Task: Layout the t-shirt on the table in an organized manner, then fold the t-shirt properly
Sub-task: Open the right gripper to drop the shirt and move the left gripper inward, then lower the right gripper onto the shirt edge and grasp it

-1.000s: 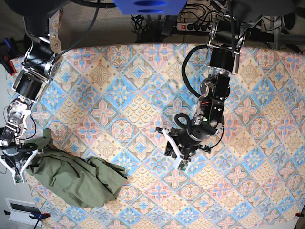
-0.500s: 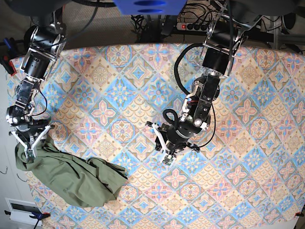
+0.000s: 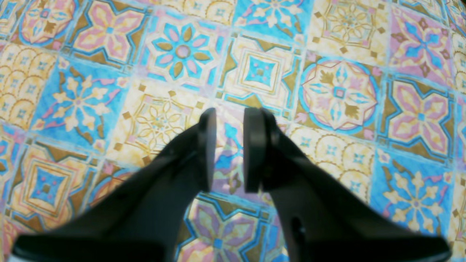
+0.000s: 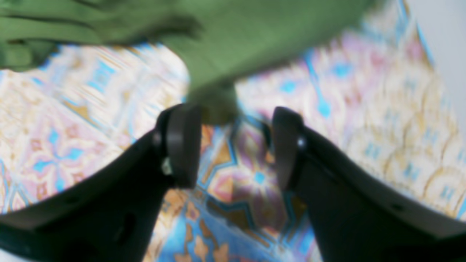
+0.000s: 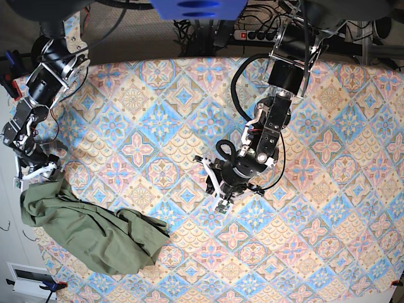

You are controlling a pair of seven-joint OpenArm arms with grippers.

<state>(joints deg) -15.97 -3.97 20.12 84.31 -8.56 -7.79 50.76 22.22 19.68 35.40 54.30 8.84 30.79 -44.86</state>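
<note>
t-shirt (image 5: pixel 88 230) lies crumpled at table (image 5: pixel 189 126) edge, right gripper (image 4: pixel 233 145) spread and empty just beside it, left gripper (image 3: pixel 229 149) narrowly parted, holding nothing.

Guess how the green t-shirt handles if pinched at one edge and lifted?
Probably floppy: the t-shirt lies crumpled in soft folds on the table, so it should drape and trail. Likely light, thin cloth. An edge looks prone to slipping from the right pincer, whose jaws stand apart just above it.
</note>
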